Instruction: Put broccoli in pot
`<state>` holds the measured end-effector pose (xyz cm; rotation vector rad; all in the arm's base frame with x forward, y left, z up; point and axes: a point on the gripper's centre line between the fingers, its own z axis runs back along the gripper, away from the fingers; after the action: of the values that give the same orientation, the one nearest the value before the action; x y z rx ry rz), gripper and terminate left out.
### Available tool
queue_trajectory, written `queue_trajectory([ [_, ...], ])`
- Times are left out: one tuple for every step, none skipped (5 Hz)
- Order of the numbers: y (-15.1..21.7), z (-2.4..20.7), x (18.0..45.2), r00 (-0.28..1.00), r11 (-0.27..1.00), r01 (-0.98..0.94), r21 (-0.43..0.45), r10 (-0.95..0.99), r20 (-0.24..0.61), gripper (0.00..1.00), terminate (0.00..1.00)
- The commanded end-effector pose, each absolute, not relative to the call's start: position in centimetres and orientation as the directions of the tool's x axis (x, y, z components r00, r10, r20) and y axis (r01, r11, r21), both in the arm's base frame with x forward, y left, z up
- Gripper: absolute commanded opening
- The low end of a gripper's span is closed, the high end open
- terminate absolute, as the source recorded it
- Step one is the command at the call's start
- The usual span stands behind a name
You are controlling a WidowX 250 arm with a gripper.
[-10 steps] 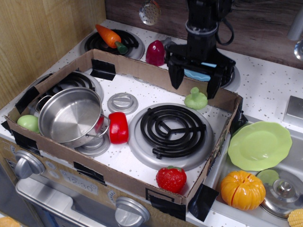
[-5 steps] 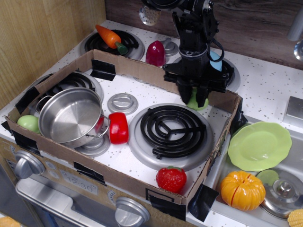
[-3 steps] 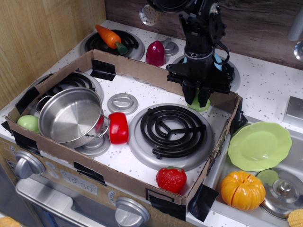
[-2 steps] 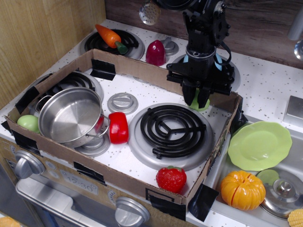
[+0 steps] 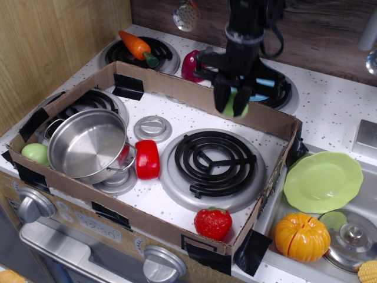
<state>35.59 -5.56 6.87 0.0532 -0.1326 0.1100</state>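
**Broccoli held above the box, pot waiting at the far end**

The tool [image 5: 231, 101] has its two black fingers clamped on the broccoli [image 5: 232, 104], one on each side of the pale-green lump; the piece hangs clear of the surface [image 5: 344, 112], just above the back wall of the cardboard box [image 5: 177, 84], so a sideways carry should not catch on that wall; the grip looks to be on the head rather than the stem, though the fingers hide most of it.

The pot [image 5: 88, 144] sits inside the box at its left end, mouth up and empty, tilted a little on the burner [image 5: 97, 101] beneath it; that open mouth suits a drop from above. A red pepper [image 5: 146, 159] lies against the pot's handle inside the box, and a round green fruit [image 5: 35, 153] touches the pot's left wall; neither blocks the opening. By my judgement the carry across the box to the pot is what remains, then the release.
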Motion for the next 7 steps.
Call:
queue_trajectory([
  [-4.0, 12.2, 33.9, 0.964, 0.985, -0.160, 0.070, 0.141, 0.224, 0.00, 0.00],
  [-2.2, 12.1, 31.4, 0.962, 0.978, -0.201, 0.056, 0.187, 0.200, 0.00, 0.00],
  [-1.1, 13.2, 29.0, 0.952, 0.958, -0.269, 0.102, 0.248, 0.181, 0.00, 0.00],
  [0.2, 14.3, 27.9, 0.950, 0.935, -0.303, 0.187, 0.281, 0.136, 0.00, 0.00],
  [2.3, 15.8, 26.3, 0.940, 0.910, -0.333, 0.247, 0.301, 0.157, 0.00, 0.00],
  [3.4, 15.9, 24.9, 0.911, 0.870, -0.409, 0.273, 0.377, 0.165, 0.00, 0.00],
  [4.6, 16.6, 23.9, 0.883, 0.840, -0.470, 0.271, 0.448, 0.141, 0.00, 0.00],
])
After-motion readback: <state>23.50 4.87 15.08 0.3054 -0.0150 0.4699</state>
